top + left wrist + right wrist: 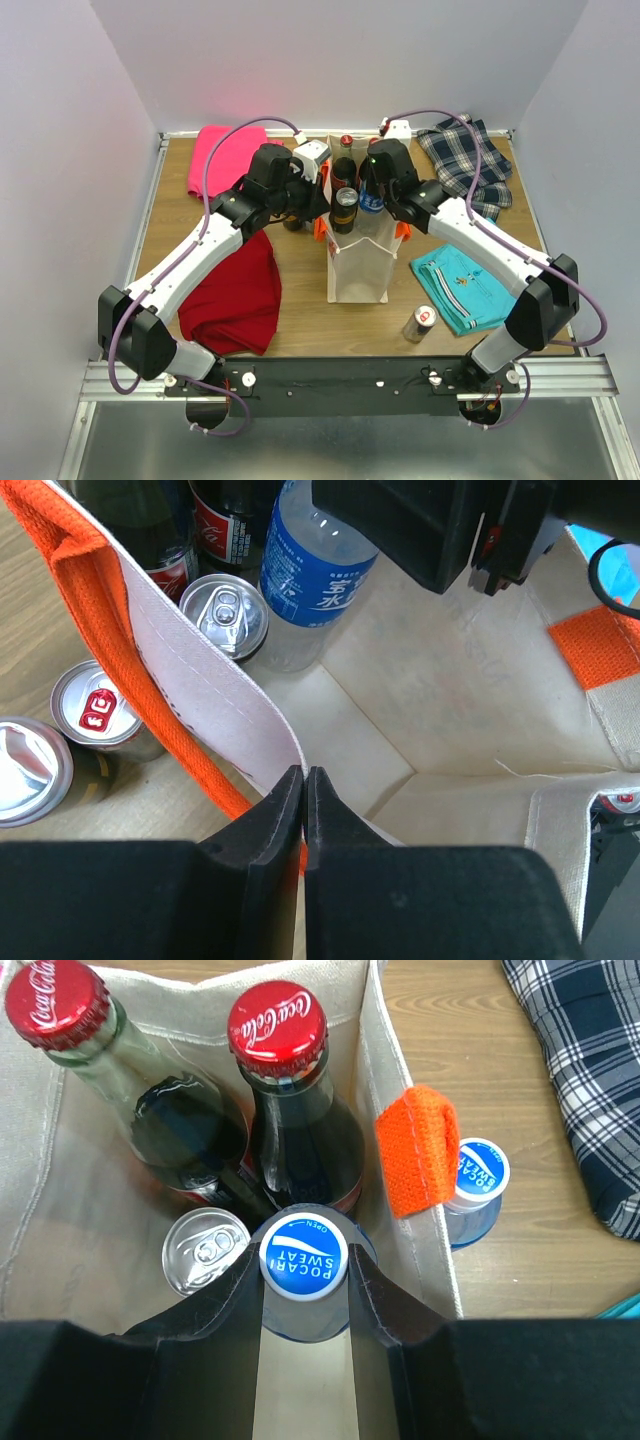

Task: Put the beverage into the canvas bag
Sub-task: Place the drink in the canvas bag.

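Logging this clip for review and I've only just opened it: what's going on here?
The left gripper pinches the rim of the canvas bag, holding that side up. The right gripper is down inside the bag, closed around a Pocari Sweat bottle, next to two Coca-Cola bottles and a black can already inside. A second Pocari bottle and two other cans stand just outside it.

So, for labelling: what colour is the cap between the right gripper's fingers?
Blue cap, white lettering; best in right wrist view.
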